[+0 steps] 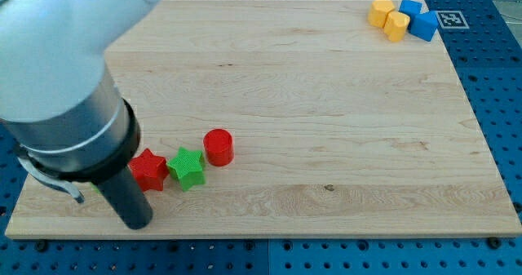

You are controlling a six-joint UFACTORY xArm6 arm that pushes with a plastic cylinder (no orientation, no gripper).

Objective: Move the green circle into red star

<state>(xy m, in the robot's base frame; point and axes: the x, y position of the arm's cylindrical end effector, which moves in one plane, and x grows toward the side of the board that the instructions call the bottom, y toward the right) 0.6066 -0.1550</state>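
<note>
The red star (148, 170) lies on the wooden board (326, 128) at the lower left. A green star (187, 167) touches its right side, and a red cylinder (218, 147) stands just up and right of the green star. The thick dark rod comes down from the arm at the view's left. My tip (136, 223) rests on the board just below and left of the red star, close to it. I cannot make out the green circle; the arm and rod cover the board to the left of the red star.
Two yellow blocks (388, 18) and two blue blocks (418, 19) are bunched at the board's top right corner, next to a black-and-white marker tag (451, 19). The grey arm body (65, 79) fills the view's upper left.
</note>
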